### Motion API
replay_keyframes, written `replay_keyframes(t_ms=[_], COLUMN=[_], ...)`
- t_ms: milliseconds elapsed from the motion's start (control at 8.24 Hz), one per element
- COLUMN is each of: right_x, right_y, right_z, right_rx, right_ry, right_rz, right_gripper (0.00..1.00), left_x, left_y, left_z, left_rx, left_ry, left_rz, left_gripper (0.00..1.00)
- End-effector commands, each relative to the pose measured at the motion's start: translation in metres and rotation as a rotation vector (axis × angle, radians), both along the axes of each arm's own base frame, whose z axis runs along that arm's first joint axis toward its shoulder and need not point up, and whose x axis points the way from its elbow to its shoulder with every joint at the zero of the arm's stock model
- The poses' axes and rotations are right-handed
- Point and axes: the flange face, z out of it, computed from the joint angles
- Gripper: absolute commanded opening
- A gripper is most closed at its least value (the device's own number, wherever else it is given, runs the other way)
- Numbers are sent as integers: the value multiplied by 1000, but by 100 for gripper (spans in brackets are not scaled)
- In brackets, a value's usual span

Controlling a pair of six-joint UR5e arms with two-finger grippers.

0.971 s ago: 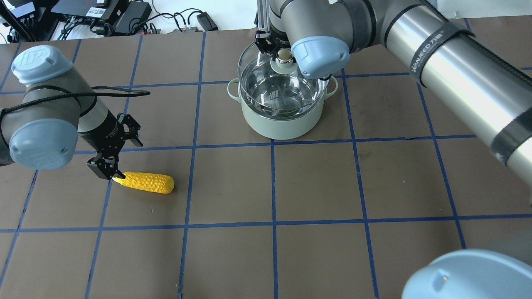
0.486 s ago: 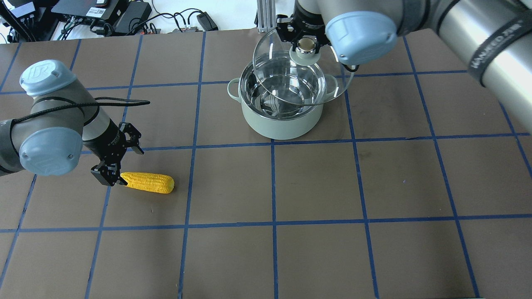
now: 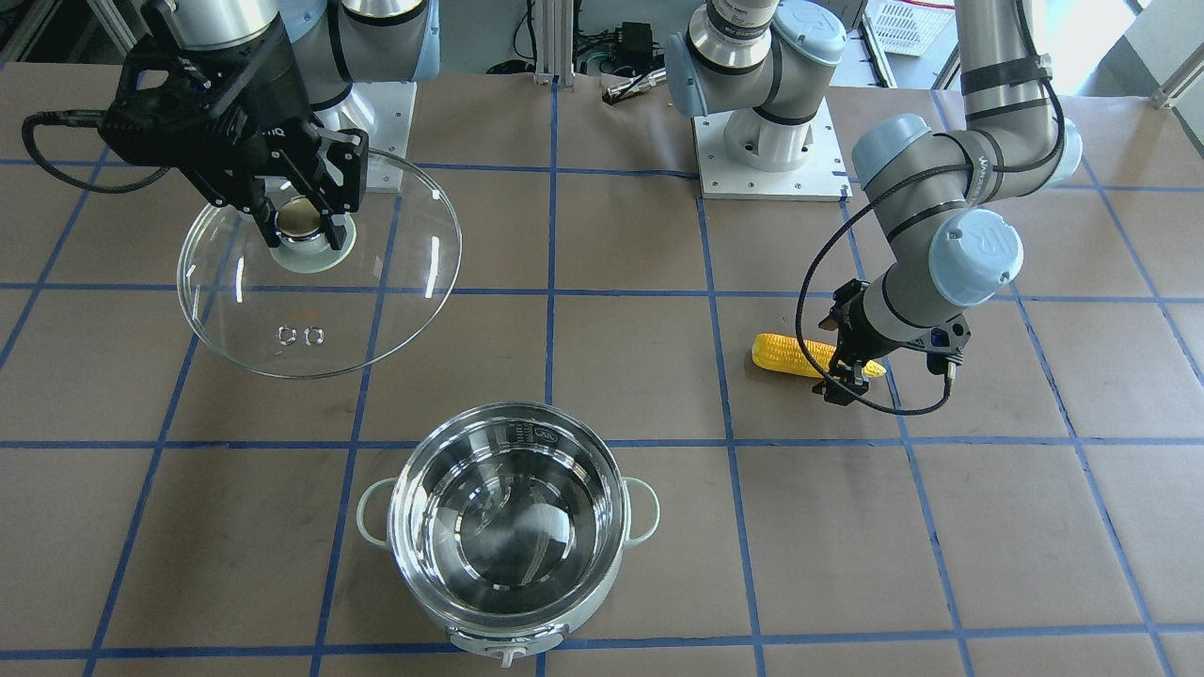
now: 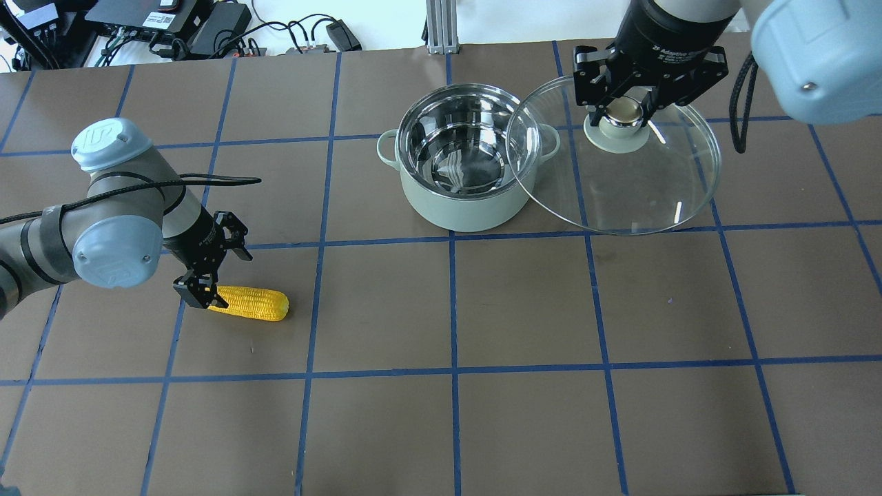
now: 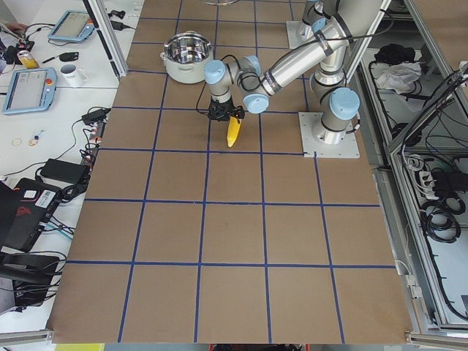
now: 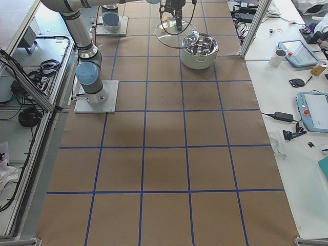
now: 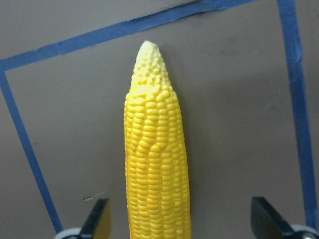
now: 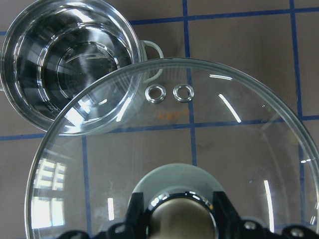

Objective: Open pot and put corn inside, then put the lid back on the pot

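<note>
The mint-green pot stands uncovered at the far middle of the table, its steel inside empty; it also shows in the front view. My right gripper is shut on the knob of the glass lid and holds it in the air just right of the pot, its rim overlapping the pot's right handle. The right wrist view shows the lid and the pot. The yellow corn lies on the table at the left. My left gripper is open, its fingers either side of the corn.
Cables and electronics lie beyond the table's far edge. The two robot bases stand at the robot's side of the table. Brown paper with a blue tape grid covers the table.
My right gripper has carried the lid off the pot to the right, leaving the pot open. My left gripper has shifted slightly right and down over the corn's left end.
</note>
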Motion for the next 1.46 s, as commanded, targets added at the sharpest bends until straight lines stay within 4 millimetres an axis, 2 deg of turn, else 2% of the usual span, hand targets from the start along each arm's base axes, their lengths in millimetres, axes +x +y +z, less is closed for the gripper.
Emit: replay_keyframes(t_ms=[0, 850, 1092, 1335], right_x=[-3, -4, -4, -4], right_y=[16, 15, 15, 16], right_z=[2, 3, 2, 1], right_rx=[40, 37, 40, 41], right_ry=[5, 8, 8, 8], right_rz=[18, 26, 26, 26], right_gripper=[20, 19, 19, 18], left_x=[1, 2, 3, 2], left_y=[-2, 1, 0, 0], left_z=[-18, -25, -40, -42], left_rx=[30, 74, 106, 109], left_ry=[-1, -15, -12, -12], left_rz=[6, 11, 10, 15], left_gripper=[100, 100, 100, 100])
